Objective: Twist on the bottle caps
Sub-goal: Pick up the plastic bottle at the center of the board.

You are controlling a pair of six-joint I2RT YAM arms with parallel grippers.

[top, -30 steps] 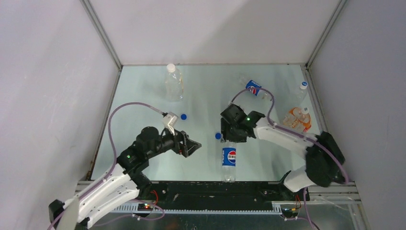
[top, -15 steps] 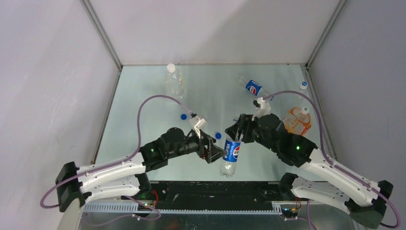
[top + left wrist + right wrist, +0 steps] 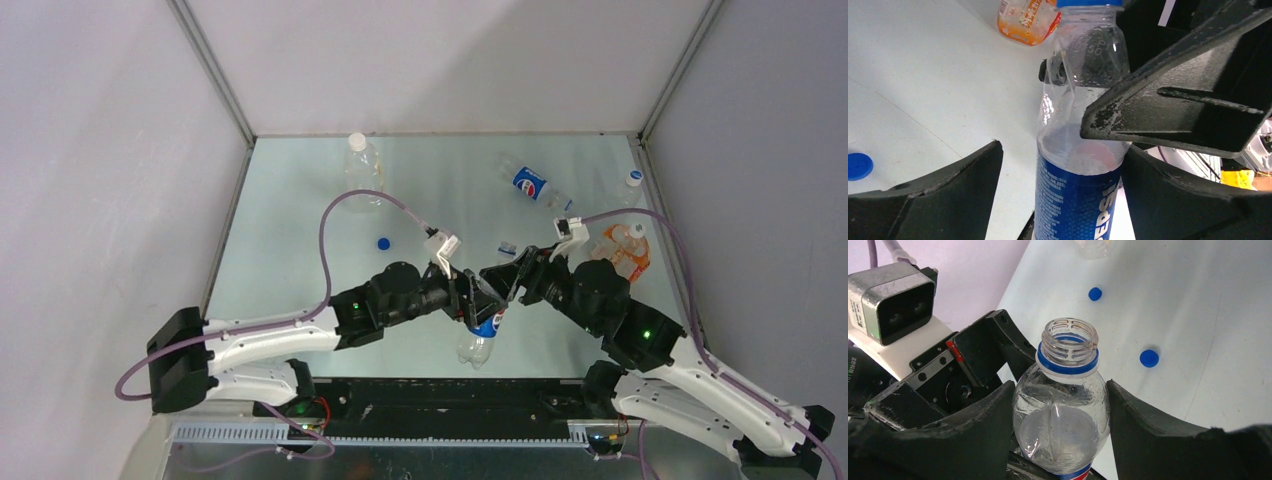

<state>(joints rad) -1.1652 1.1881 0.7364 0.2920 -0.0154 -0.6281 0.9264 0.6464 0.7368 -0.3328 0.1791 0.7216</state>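
Right gripper (image 3: pixel 1060 390): clenched on the shoulder of the uncapped Pepsi bottle (image 3: pixel 1063 425).
Left gripper (image 3: pixel 1062 150): spread wide, flanking the label.
Bottle caps (image 3: pixel 1149 358): blue, loose on the table (image 3: pixel 1223 315) beyond; probably light and rigid (easily flicked away), best pinched across the rim.

Glossy clear plastic bottle (image 3: pixel 1063 430) (matt cap (image 3: pixel 1149 358))
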